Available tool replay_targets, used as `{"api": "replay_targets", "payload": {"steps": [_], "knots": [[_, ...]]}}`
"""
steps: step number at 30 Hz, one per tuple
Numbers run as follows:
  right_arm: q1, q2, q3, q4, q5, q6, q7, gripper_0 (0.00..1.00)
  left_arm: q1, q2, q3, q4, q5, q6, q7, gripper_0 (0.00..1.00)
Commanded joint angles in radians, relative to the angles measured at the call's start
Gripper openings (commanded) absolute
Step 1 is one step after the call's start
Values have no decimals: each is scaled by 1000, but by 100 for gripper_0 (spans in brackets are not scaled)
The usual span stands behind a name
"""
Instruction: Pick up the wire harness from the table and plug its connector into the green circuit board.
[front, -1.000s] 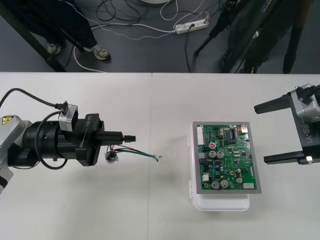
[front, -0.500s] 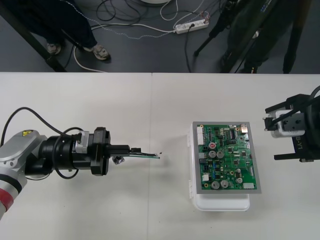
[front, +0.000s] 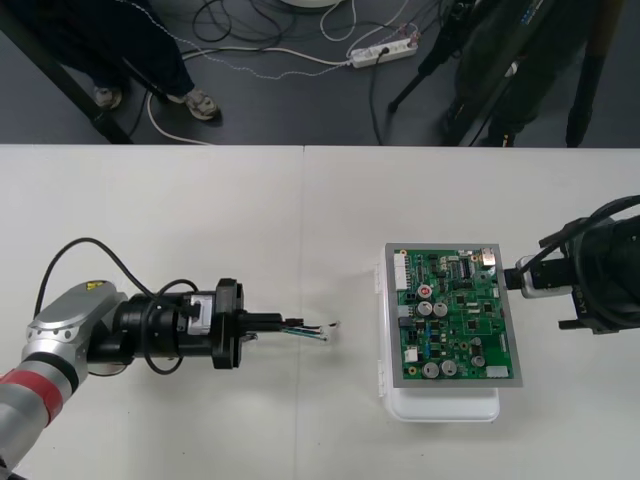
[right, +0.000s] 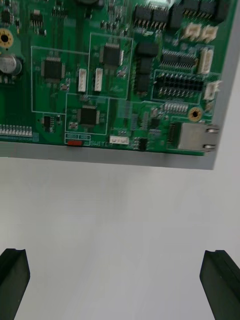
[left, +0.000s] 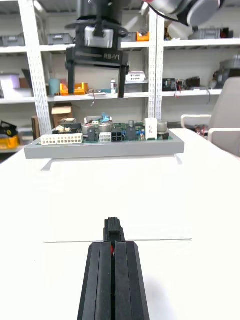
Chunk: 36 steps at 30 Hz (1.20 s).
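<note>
Several thin wires of the wire harness (front: 312, 328) jut from the left gripper (front: 283, 322), clamped on them, arm stretched low and level toward the green circuit board (front: 450, 315). The right gripper (right: 115, 265) hovers, spread wide, at the board's right edge.
</note>
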Motion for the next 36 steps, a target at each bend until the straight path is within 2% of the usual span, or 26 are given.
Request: {"api": "replay_targets", "payload": {"steps": [1, 17, 27, 36], "knots": [[-30, -10, 20, 63, 6, -4, 35, 100, -60, -61, -22, 55, 12, -50, -50, 0], [-31, 88, 98, 78, 114, -4, 48, 100, -64, -136, -26, 63, 39, -50, -41, 0], [-31, 151, 134, 92, 193, -4, 36, 100, -66, -147, -140, 63, 177, -50, -35, 0], [-37, 180, 174, 130, 229, -4, 38, 100, -75, -155, -146, 52, 187, -50, -29, 0]]}}
